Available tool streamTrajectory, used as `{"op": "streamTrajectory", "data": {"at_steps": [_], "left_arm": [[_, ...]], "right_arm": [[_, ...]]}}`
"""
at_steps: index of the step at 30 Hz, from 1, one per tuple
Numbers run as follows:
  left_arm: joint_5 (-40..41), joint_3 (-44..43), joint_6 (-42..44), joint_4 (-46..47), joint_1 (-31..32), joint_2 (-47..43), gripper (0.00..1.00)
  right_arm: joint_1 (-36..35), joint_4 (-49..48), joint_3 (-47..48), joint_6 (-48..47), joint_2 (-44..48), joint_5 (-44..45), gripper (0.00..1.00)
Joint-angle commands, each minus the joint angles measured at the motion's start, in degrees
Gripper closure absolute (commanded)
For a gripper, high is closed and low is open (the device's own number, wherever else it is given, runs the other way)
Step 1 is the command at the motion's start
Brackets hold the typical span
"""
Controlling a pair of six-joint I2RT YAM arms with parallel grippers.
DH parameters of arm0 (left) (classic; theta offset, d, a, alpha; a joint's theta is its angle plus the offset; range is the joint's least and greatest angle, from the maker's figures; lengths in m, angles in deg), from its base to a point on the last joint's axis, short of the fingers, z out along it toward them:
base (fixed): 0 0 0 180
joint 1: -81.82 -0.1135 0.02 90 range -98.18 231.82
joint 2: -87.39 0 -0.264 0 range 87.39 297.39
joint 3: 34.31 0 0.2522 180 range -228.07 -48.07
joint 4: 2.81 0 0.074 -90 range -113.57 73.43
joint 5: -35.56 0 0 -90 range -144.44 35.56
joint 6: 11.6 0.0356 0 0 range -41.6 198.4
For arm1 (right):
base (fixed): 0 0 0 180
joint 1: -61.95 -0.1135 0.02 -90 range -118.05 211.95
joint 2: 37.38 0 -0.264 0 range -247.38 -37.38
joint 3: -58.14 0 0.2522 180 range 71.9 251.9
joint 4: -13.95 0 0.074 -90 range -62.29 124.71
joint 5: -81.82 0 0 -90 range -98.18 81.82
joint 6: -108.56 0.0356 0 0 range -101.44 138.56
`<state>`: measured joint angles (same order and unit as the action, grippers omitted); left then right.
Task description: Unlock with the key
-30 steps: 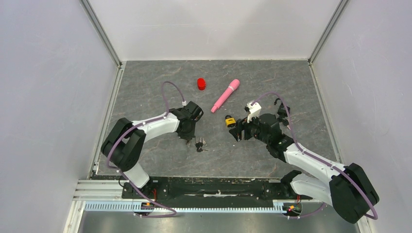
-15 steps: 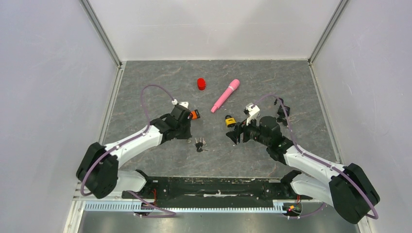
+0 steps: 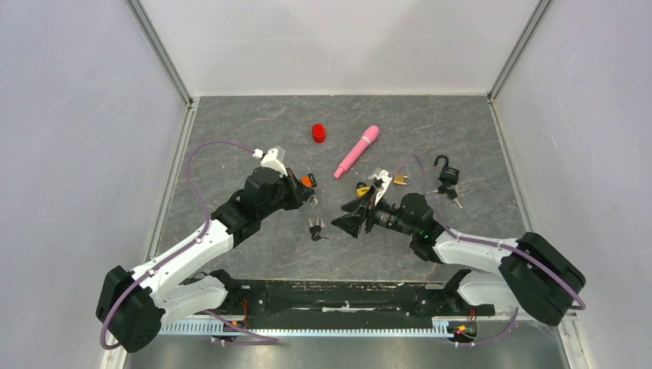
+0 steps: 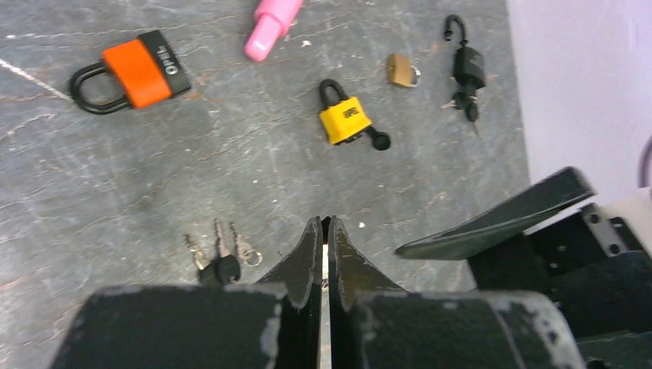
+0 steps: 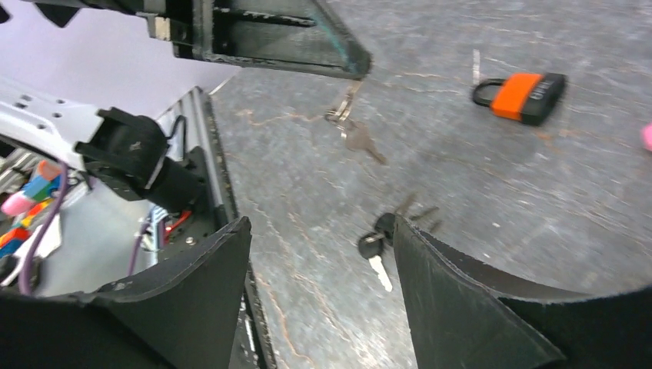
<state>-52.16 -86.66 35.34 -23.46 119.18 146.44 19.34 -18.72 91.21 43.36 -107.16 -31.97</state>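
Observation:
My left gripper [image 4: 323, 224] is shut, and in the right wrist view a small silver key [image 5: 360, 141] on a ring hangs from its fingertips [image 5: 338, 61] above the table. A bunch of black-headed keys [image 3: 315, 229] [image 4: 219, 260] [image 5: 378, 247] lies on the grey mat a little nearer me than that gripper's fingertips. My right gripper [image 3: 347, 221] [image 5: 321, 227] stands open, raised and tilted, with the bunch just past its right finger. An orange padlock [image 3: 308, 181] [image 4: 132, 71] [image 5: 523, 96] lies shut beyond the left gripper. A yellow padlock [image 3: 361, 188] [image 4: 344, 119] lies near the right wrist.
A small brass padlock [image 3: 400, 179] [image 4: 398, 69] and a black padlock [image 3: 446, 175] [image 4: 466, 68], shackle open and keys attached, lie to the right. A pink handle [image 3: 356, 151] and a red cap [image 3: 318, 133] sit farther back. Walls enclose the mat on three sides.
My left gripper shut beside the key bunch, then drew back and rose with one key. The right gripper swung left and up toward the bunch, staying open.

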Motion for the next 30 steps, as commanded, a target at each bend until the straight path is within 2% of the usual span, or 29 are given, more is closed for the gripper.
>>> {"op": "streamTrajectory", "data": {"at_steps": [1,8,15,24,30], "left_arm": [[-4.1,0.0,-4.1,5.5,0.3,-1.2,0.98],[-6.0,0.1,-4.6,6.6,0.3,-1.7,0.98],[-6.6,0.2,-4.7,6.6,0.3,-3.1,0.98],[-7.4,0.9,-4.6,8.5,0.4,-4.5,0.98],[-7.6,1.3,-4.7,8.8,0.4,-5.3,0.98]], "right_arm": [[-2.5,-11.0,4.4,3.5,-3.9,-1.5,0.3],[-3.9,-12.9,6.8,4.6,-7.8,4.0,0.32],[-3.9,-15.8,9.6,7.8,-13.3,5.0,0.37],[-3.9,-18.1,12.2,9.6,-17.4,4.5,0.57],[-3.8,-19.5,12.3,10.2,-18.2,3.9,0.83]]}}
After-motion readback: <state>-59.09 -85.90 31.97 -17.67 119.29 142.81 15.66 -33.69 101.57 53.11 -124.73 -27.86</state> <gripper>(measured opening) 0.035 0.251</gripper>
